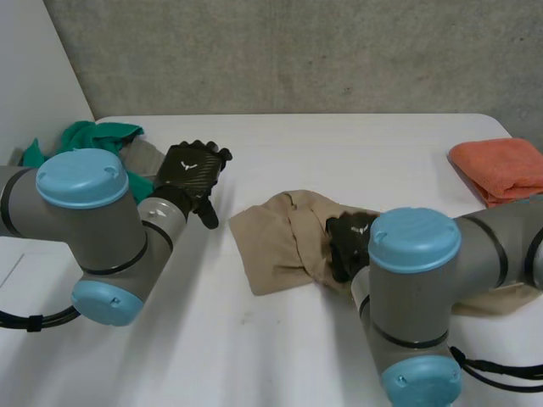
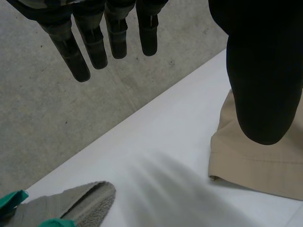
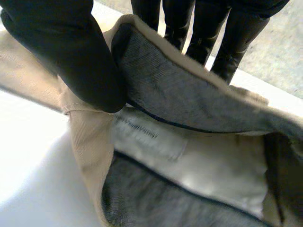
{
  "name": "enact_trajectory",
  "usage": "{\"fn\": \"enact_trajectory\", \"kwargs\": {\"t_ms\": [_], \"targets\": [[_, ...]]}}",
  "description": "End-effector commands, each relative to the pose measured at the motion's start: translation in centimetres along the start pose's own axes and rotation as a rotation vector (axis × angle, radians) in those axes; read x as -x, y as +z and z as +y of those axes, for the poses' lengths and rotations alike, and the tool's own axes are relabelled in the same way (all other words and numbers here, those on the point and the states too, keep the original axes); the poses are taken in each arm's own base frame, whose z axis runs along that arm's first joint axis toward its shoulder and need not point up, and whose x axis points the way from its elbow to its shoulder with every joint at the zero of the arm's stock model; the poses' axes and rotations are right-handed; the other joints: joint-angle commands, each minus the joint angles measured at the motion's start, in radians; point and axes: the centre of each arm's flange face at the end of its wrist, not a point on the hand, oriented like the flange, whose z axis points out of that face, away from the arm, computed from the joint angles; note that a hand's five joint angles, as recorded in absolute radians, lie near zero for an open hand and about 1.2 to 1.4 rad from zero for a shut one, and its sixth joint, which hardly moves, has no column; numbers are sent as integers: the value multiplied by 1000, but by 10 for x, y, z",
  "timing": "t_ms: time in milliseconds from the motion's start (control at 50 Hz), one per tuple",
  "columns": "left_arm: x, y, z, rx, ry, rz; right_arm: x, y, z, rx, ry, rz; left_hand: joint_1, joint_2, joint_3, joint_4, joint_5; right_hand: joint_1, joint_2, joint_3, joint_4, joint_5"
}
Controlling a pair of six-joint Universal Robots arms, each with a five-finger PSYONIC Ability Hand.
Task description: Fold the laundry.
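A tan garment point(image 1: 280, 242) lies crumpled in the middle of the white table point(image 1: 339, 144). My right hand point(image 1: 346, 242) grips its waistband. In the right wrist view the right hand point(image 3: 80, 61) pinches the garment's waistband point(image 3: 189, 94): the thumb presses the tan outside and the fingers sit behind the grey-lined edge. A white label point(image 3: 151, 137) shows inside. My left hand point(image 1: 191, 174) hovers over the table to the left of the garment, fingers straight and holding nothing. In the left wrist view a hemmed edge of the garment point(image 2: 265, 165) is at the right.
A folded orange towel point(image 1: 501, 165) lies at the table's right edge. A pile of green cloth point(image 1: 93, 136) and grey cloth point(image 1: 144, 157) sits at the back left, close behind my left hand. A concrete wall backs the table.
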Motion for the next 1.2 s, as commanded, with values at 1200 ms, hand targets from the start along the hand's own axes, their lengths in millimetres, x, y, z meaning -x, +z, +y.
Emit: {"fn": "enact_trajectory", "kwargs": {"t_ms": [1200], "targets": [[16, 81, -104, -595, -38, -70, -114, 38, -198, -620, -432, 275, 1117, 1127, 1128, 1129, 1144, 401, 222, 264, 219, 262]]}}
